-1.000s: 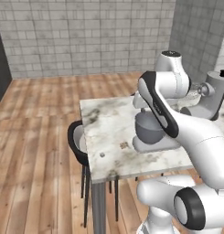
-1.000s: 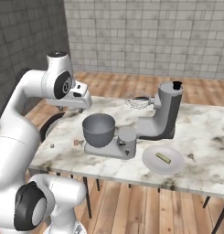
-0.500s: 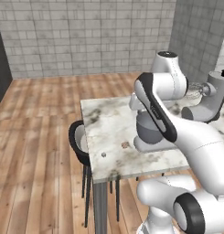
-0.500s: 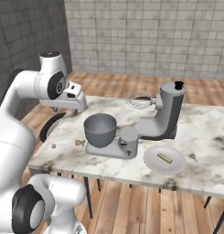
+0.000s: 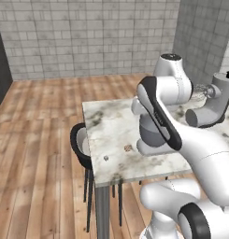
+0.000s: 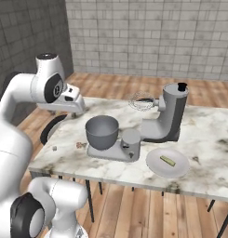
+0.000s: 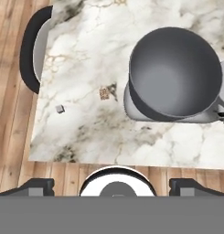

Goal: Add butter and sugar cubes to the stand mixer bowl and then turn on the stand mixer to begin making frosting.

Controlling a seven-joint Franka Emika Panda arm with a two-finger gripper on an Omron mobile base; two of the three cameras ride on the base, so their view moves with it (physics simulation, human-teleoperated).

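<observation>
Sugar cubes (image 7: pixel 104 93) lie near the table's (image 7: pixel 131 146) left edge; the wide-open, empty gripper (image 7: pixel 112 183) should descend centred, straddling them.

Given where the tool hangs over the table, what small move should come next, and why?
Probably lower the open tool toward the sugar cubes. They lie on the marble table just beside the stand mixer bowl, which looks empty, and nothing is held. The butter sits farther off on the white plate.
</observation>
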